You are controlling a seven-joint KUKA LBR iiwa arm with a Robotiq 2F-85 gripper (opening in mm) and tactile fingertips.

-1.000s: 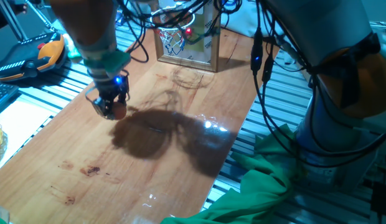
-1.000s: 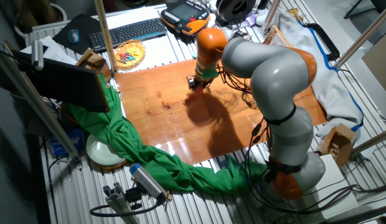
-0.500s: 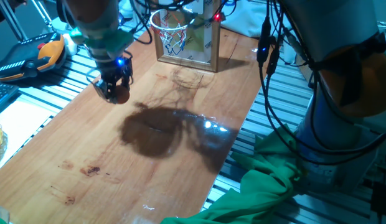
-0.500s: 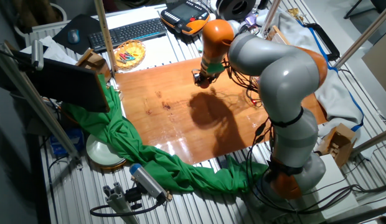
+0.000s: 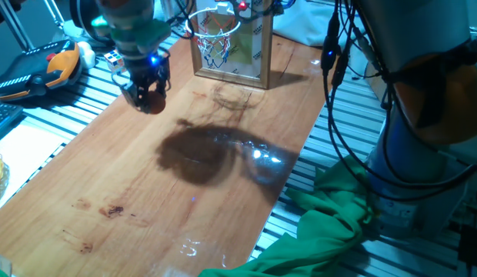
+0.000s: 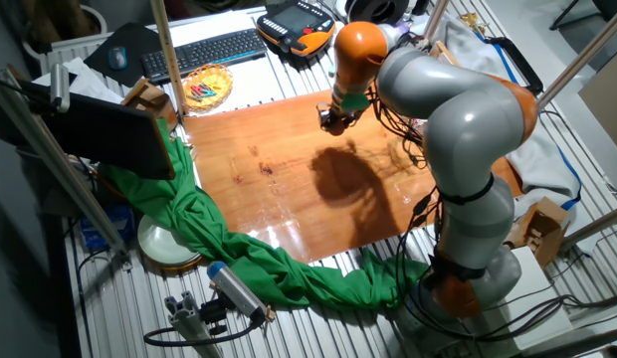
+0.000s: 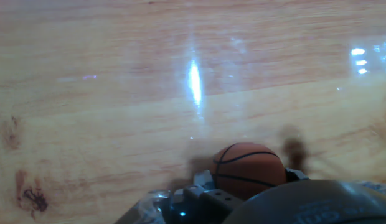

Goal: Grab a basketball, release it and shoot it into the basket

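Your gripper (image 5: 150, 98) pinches the basketball (image 7: 248, 171) above the wooden table (image 5: 146, 200). The basket (image 5: 213, 31) stands just beyond it, a little higher and to the right in the one fixed view; aim there.

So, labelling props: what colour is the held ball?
Orange basketball with dark seams, clearest in hand view.

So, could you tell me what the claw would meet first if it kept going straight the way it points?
Most likely the bare wooden table: the claw, shut on the basketball, points down at it; height unclear.
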